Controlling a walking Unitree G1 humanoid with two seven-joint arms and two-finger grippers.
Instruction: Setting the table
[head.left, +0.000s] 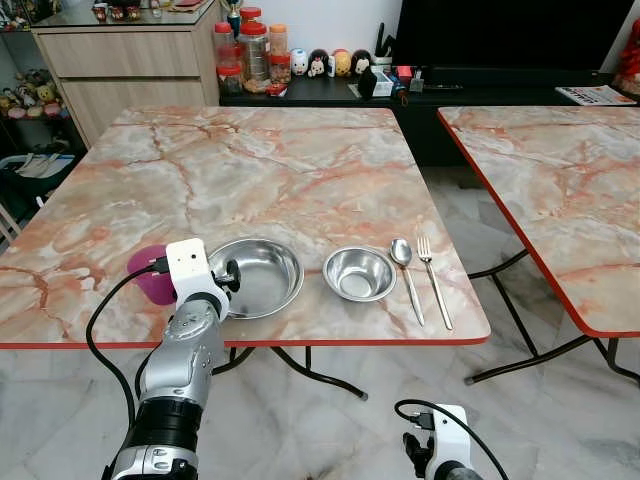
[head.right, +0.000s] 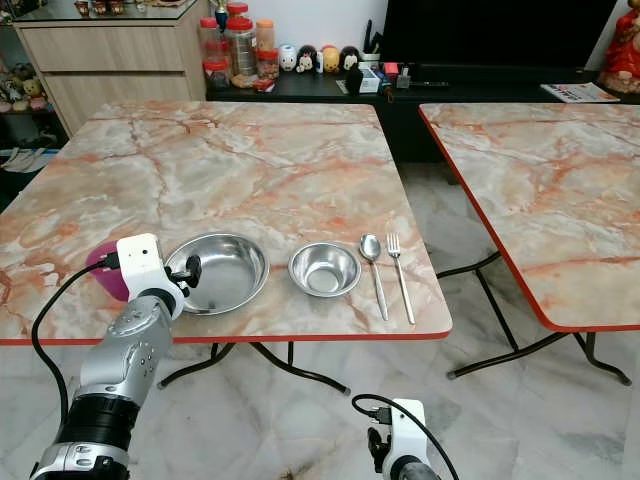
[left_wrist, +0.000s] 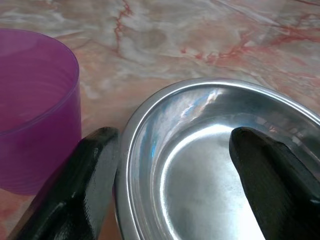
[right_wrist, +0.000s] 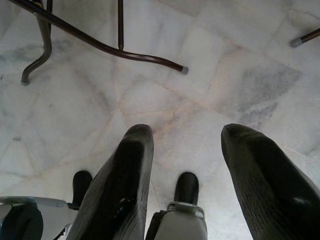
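With its fingers spread wide astride the near rim of the large shallow steel bowl (head.left: 255, 275) near the marble table's (head.left: 300, 170) front edge, gripping nothing, the left gripper (left_wrist: 175, 185) could nudge the translucent purple plastic cup (left_wrist: 35, 110) just beside one finger and tip it

Even, bright indoor light fills the room, and both head views are sharp with no motion blur. In the left wrist view the large steel bowl (left_wrist: 215, 165) carries a soft white glare across its inner wall, and the black fingers (left_wrist: 75, 190) nearest the lens are out of focus. Beside that bowl, the marble table (head.left: 280, 170) shows only faint shadows.
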